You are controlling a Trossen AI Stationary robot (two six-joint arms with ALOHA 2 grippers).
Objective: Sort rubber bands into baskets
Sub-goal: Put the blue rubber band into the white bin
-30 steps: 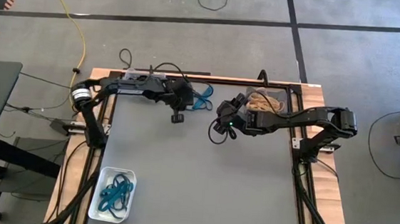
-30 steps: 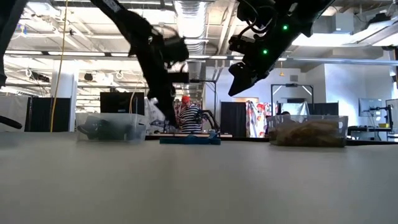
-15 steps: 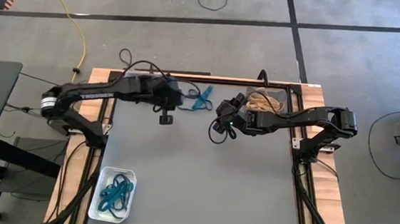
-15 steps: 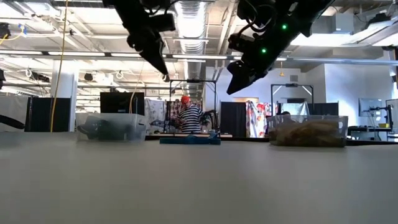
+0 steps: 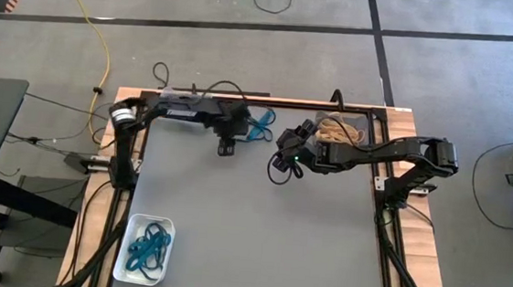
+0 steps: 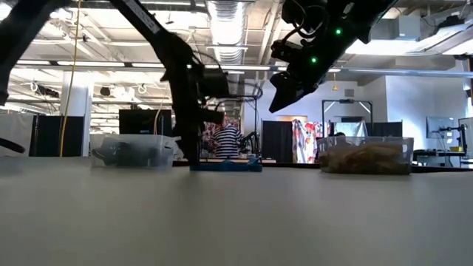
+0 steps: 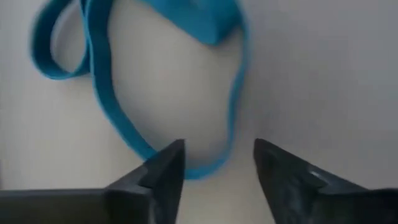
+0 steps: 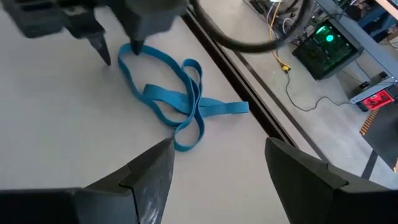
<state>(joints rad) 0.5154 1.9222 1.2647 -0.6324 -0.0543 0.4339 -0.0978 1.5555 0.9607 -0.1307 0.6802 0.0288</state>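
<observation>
A lab: ceiling ducts (image 6: 225, 18), monitors (image 6: 139, 120) (open hall).

One camera is looking straight down on the whole table (image 5: 260, 217) from well above. Another is sitting at table-top height, looking level across it into the room. The left wrist camera is hanging very close over the blue bands (image 7: 155, 81), facing down past its fingers. The right wrist camera is viewing those same bands (image 8: 177, 99) from farther off.
</observation>
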